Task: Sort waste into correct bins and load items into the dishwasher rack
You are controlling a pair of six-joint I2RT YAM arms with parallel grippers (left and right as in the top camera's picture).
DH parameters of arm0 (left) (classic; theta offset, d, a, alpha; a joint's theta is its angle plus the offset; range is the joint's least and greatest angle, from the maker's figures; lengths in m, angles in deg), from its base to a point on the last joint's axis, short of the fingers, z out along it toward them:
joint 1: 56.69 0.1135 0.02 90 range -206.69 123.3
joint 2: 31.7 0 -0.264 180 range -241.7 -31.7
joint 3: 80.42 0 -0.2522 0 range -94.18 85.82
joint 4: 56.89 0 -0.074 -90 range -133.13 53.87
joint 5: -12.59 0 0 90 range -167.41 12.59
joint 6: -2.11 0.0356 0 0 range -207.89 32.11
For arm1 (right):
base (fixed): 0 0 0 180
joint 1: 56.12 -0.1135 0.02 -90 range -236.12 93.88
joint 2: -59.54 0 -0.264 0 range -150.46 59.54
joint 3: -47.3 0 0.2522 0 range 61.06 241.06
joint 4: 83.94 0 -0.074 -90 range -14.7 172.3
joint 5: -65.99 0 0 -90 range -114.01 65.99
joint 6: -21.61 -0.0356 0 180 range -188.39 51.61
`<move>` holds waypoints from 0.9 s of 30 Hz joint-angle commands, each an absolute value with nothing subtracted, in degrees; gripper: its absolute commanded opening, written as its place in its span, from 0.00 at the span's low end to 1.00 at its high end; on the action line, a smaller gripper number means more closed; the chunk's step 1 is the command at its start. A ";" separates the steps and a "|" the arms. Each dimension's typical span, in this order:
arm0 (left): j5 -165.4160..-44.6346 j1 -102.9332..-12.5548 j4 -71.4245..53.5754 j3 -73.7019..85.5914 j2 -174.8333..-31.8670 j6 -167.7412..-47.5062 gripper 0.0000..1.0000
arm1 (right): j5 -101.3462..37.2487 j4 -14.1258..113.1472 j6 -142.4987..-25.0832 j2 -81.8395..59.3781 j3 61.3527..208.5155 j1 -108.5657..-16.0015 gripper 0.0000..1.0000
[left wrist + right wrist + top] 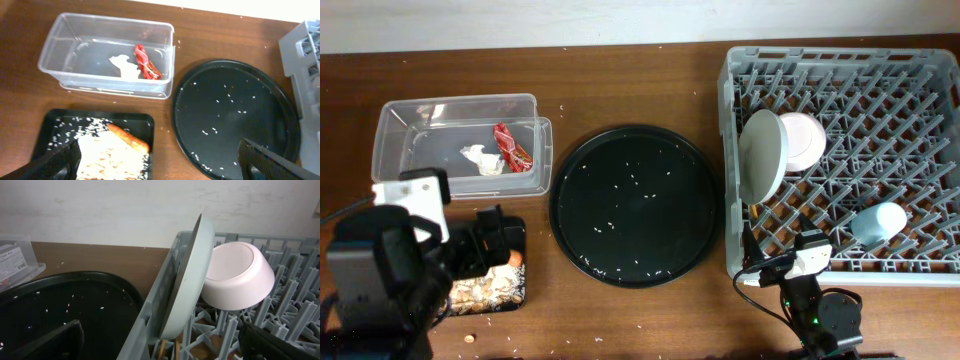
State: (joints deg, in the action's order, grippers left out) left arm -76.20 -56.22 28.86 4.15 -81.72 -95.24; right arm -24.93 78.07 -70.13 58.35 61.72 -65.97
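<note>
Our left pincer [159, 149] hangs spread and empty; just ahead, to its left, the orange carrot [129, 139] lies in the shallow black tray [60, 120], long axis slanting across the fingers [55, 162]. Our right pincer [160, 330], likewise spread, faces the pale plate [187, 280] racked upright.

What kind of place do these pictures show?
Probably a lab bench staged as a dish-clearing station: a wooden table, a grey dishwasher rack holding a plate and a bowl, and a clear tub for waste.
</note>
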 commanded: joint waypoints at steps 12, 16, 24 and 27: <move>-73.49 -56.16 27.48 6.93 -76.63 -93.73 0.99 | -25.04 77.94 -70.74 58.70 61.37 -66.23 0.98; -79.54 -59.85 -3.21 35.78 -60.06 -83.88 0.99 | -25.04 77.94 -70.74 58.70 61.37 -66.23 0.98; -81.05 -62.61 -26.73 74.79 -33.05 -80.88 0.99 | -25.04 77.94 -70.74 58.70 61.37 -66.23 0.98; -80.59 -62.67 -32.39 81.85 -31.98 -80.90 0.99 | -25.04 77.94 -70.76 58.70 61.37 -66.23 0.98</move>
